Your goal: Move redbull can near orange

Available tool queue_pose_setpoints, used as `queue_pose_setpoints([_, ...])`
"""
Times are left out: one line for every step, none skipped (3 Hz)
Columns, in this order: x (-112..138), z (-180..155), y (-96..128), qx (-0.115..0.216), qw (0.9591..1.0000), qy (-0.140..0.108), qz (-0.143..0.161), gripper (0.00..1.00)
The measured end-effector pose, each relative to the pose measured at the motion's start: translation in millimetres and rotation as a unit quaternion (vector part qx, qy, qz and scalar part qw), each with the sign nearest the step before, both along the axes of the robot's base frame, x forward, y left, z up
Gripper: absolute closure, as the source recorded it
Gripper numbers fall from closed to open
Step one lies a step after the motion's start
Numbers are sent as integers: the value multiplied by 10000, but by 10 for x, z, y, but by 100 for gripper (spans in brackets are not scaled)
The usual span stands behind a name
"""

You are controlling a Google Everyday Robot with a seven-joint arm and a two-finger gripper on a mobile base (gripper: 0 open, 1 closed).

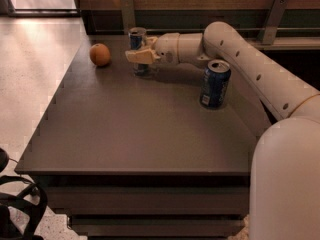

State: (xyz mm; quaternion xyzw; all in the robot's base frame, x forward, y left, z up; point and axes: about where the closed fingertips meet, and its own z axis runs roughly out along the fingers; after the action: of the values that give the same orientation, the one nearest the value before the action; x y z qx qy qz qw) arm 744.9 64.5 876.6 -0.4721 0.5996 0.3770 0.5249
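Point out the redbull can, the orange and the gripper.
redbull can [136,39], camera view, upper body above the jaws.
orange [100,54], camera view, middle of the fruit.
gripper [137,54], camera view, at the redbull can, midway between its jaws.

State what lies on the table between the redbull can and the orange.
Nothing: in the camera view only bare table separates the orange from the redbull can, which the pincer grips at the table's back.
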Motion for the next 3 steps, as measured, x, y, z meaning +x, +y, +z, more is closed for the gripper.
queue_pose_setpoints([23,-13,104,-15,10000,-45,62,100])
queue_pose_setpoints([21,-19,148,-12,9999,-46,92,88])
queue_pose_setpoints([14,-23,180,-8,9999,-40,116,65])
